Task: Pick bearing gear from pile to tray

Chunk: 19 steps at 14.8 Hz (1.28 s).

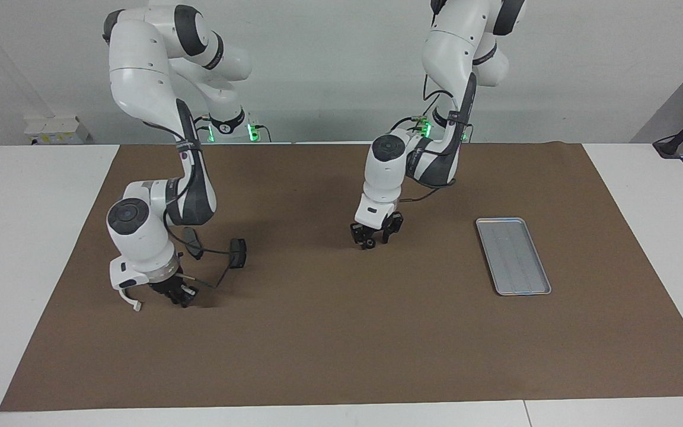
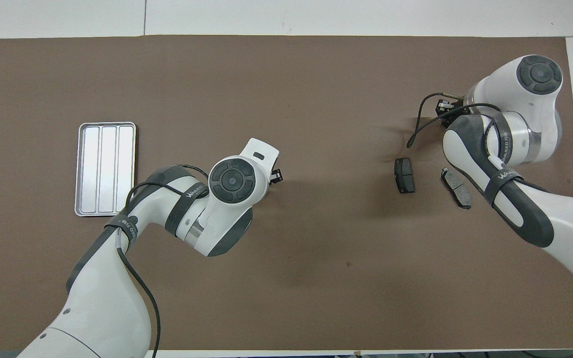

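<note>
The silver-grey tray [image 1: 513, 256] lies on the brown mat toward the left arm's end; it also shows in the overhead view [image 2: 106, 169]. The pile lies toward the right arm's end: two dark grey brake pads [image 2: 404, 175] [image 2: 456, 187] and a white curved bracket [image 1: 133, 303]. My right gripper [image 1: 178, 293] is down at the mat beside the bracket. My left gripper [image 1: 374, 237] hangs low over the middle of the mat, its fingers apart. A small black round part [image 1: 369, 244], perhaps a gear, sits at one fingertip; I cannot tell whether it is held.
The brown mat [image 1: 341, 344] covers most of the white table. A black cable [image 2: 418, 124] loops from the right wrist over the mat near the brake pads. The right arm's body hides the bracket in the overhead view.
</note>
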{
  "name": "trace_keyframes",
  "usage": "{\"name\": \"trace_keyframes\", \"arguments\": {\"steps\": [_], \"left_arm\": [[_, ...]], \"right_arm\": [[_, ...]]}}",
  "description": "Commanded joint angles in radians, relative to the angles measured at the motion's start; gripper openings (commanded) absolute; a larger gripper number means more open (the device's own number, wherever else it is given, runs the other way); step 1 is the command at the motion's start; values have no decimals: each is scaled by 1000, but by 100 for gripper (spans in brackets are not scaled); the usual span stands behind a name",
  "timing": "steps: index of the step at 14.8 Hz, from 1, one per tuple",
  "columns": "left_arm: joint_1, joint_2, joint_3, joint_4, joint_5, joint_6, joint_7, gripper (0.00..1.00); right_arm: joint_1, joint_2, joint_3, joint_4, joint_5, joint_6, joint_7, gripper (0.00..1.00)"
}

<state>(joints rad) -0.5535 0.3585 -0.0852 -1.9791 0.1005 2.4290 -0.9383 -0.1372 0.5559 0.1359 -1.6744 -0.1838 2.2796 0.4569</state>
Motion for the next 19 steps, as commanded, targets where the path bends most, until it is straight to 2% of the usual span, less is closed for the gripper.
{"name": "trace_keyframes", "arguments": {"steps": [1,3,6,10,13,15,16,19], "left_arm": [[17,7,4,6,25,6,-4,0],[32,7,10,66,30,-77,7,0],[153,-35,7,196,18,-307,189,0],[340,-168,5,194,-8,-469,508,0],[510,-240,10,168,-48,-594,856,0],[590,-265,10,119,-80,-573,978,0],[610,-280,10,79,-85,-523,1007,0],[627,-348,10,-128,-87,-287,1021,0]], "right_arm": [[-6,-16,8,44,-6,-113,-43,0],[4,-54,13,105,-6,-253,-87,0],[19,-132,46,153,-6,-414,-119,0],[121,-169,73,277,13,-603,-61,0],[218,-178,85,305,91,-623,190,0],[287,-180,93,294,118,-585,397,0],[327,-177,94,292,125,-572,467,0],[416,-165,96,239,139,-458,641,0]]}}
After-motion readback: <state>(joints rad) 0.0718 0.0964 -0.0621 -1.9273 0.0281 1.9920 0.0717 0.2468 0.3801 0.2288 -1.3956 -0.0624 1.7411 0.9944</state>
